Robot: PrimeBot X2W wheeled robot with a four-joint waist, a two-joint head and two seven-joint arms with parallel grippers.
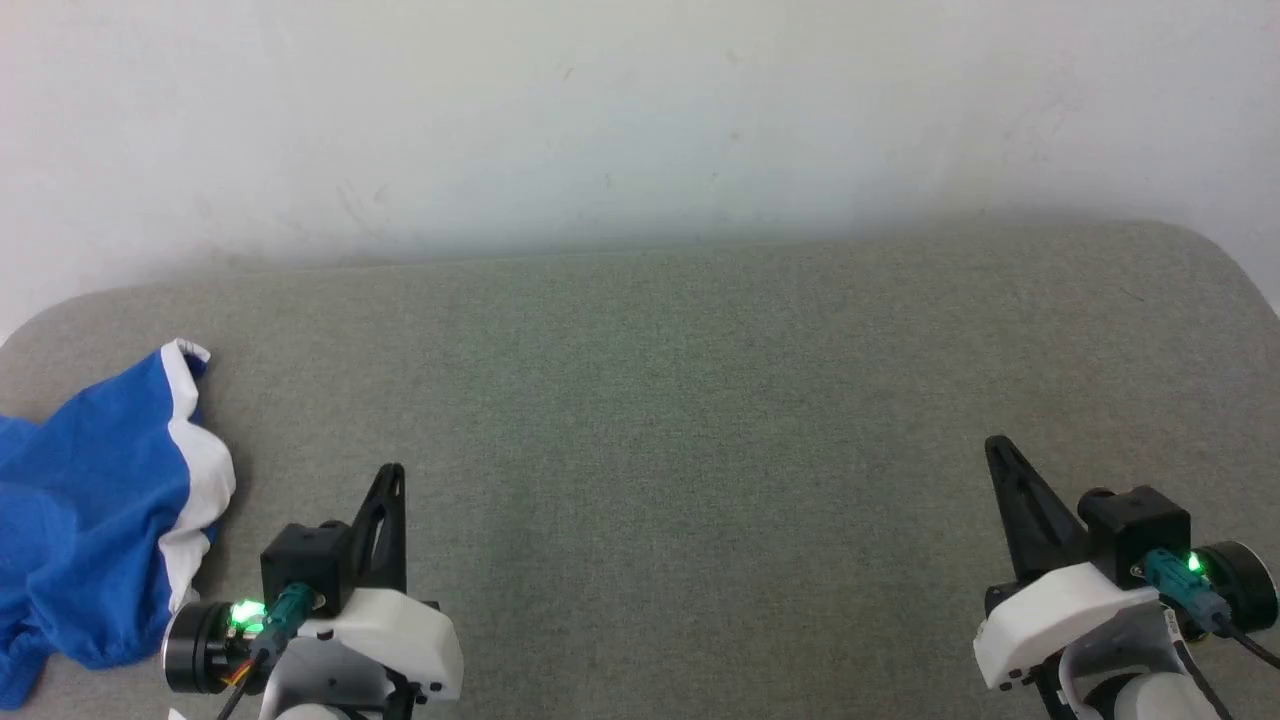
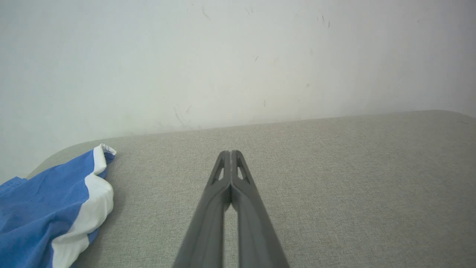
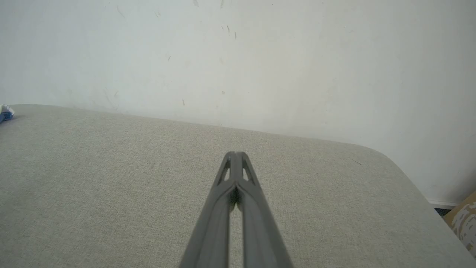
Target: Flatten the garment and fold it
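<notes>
Wall [image 1: 640,120]: pale, scuffed, rising straight from the far edge. Tabletop [image 1: 700,420]: grey woven covering with rounded far corners, bare across its middle and right, so there is wide room to spread cloth; the left edge lies close to the work. Garment [image 1: 90,520]: royal blue with a white band, bunched and rumpled at the far left of the tabletop, running out of the head view's left side; neither flattened nor folded. Left claw [image 1: 392,480]: fingers pressed together, holding nothing, just beside the garment's white band and apparently apart from it. Right claw [image 1: 995,445]: fingers likewise together and empty, well apart from the garment across the open surface. Brown cardboard-like thing [image 3: 465,223]: low beyond the right corner, too partial to name. Hazards, as judged: a pull from one side could slide the heap over the near left edge; a pinch into the bunch may catch several layers and drag folds along; the right arm's long reach may crowd the left
</notes>
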